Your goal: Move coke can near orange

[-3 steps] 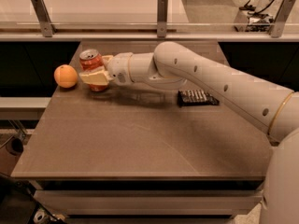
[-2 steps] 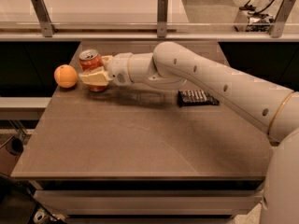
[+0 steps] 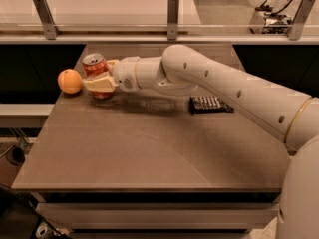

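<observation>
The coke can (image 3: 93, 64), red with a silver top, stands upright at the far left of the table. The orange (image 3: 70, 81) lies just left of it, a small gap apart. My gripper (image 3: 101, 74) reaches in from the right and is opening around the coke can: one cream finger crosses the can's front, the other is behind it. The lower part of the can is hidden by the front finger.
A flat dark snack bar (image 3: 210, 104) lies on the brown table (image 3: 149, 153) to the right, under my arm. A glass rail with metal posts (image 3: 173, 16) runs along the back. The table's left edge is close to the orange.
</observation>
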